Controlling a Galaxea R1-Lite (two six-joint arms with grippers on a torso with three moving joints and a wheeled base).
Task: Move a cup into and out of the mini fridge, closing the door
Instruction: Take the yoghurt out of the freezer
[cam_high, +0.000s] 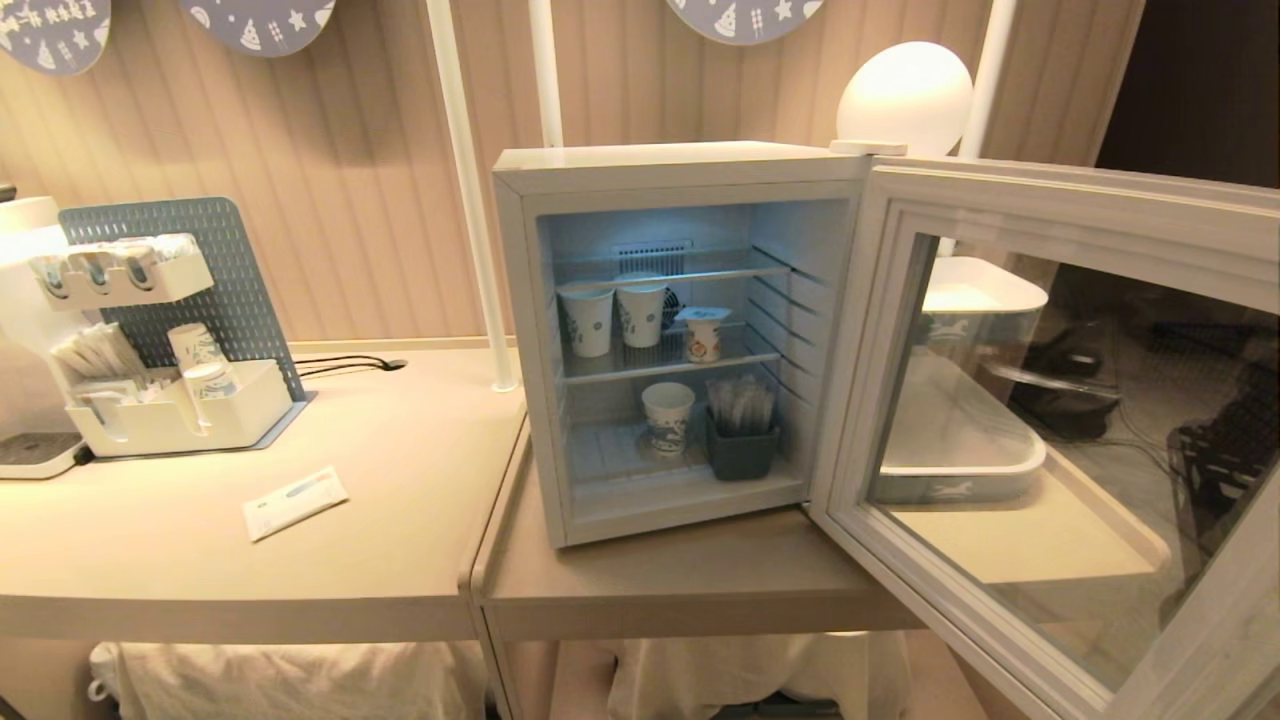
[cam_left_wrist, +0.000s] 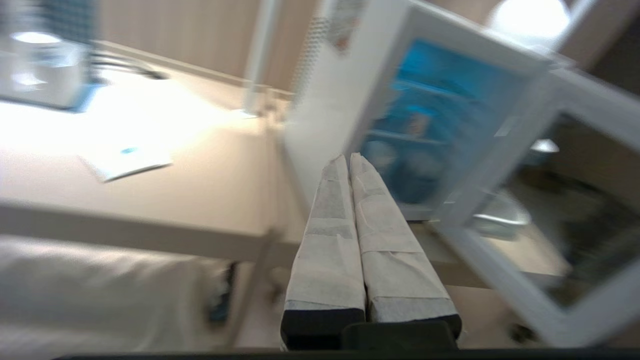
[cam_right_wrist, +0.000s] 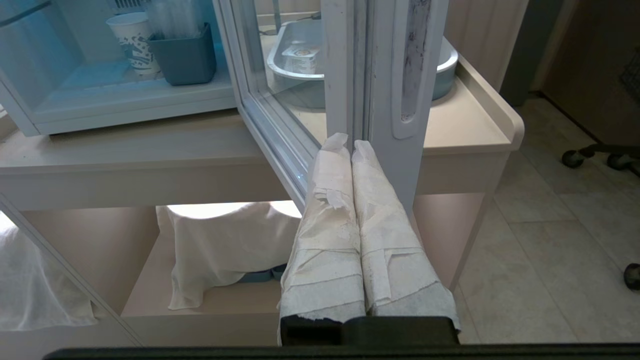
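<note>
cup (cam_high: 703, 335) on fridge shelf (middle) — tools elsewhere, pinched

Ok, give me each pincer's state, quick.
Left pincer: closed, holding nothing.
Right pincer: closed, holding nothing, beside the edge of the open glass-windowed fridge door.

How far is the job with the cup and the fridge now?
Done: the cup stands on the middle shelf of the mini fridge. In hand: nothing; left gripper and right gripper are shut, empty. Left: the door is wide open.
</note>
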